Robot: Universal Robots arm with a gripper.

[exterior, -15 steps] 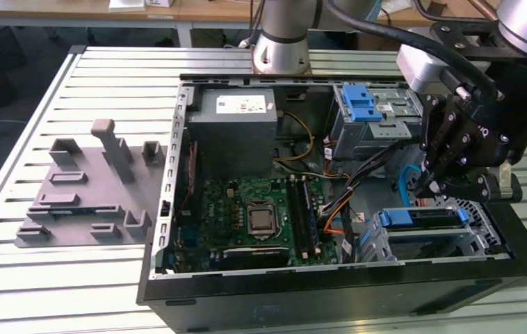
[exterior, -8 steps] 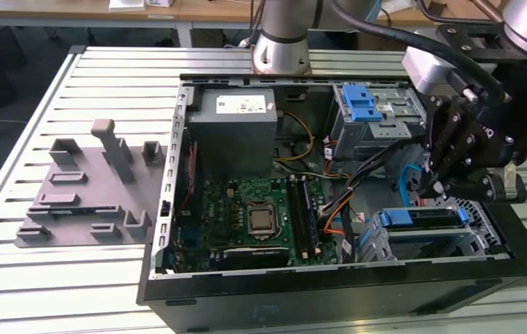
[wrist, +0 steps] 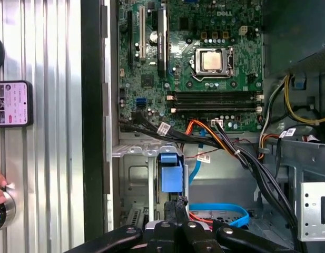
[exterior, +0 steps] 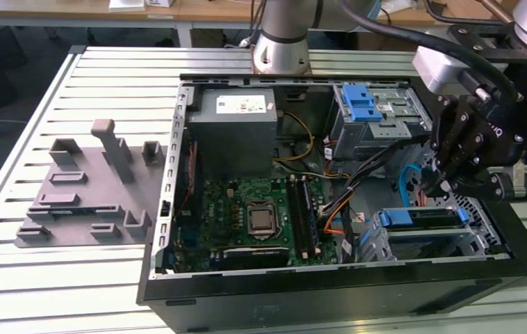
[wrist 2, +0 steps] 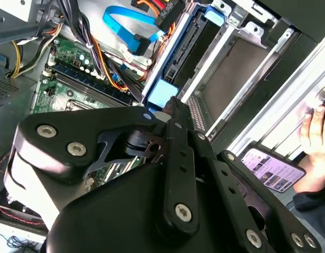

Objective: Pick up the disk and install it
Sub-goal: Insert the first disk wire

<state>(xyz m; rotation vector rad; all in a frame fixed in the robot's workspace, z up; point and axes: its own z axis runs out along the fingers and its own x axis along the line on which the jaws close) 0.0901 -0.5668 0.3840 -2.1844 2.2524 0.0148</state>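
My gripper (exterior: pixel 441 186) hangs over the open computer case (exterior: pixel 338 282), fingers drawn together with nothing clamped between them. The disk (exterior: pixel 418 218) lies right under my fingertips, slotted into the drive cage (exterior: pixel 379 243). In the first wrist view its blue end (wrist: pixel 170 173) shows just ahead of me. I cannot tell whether I touch it. Beyond the disk lies the motherboard (exterior: pixel 245 202)

Lab: open PC case (exterior: pixel 338 296), slatted bench (exterior: pixel 60 282).
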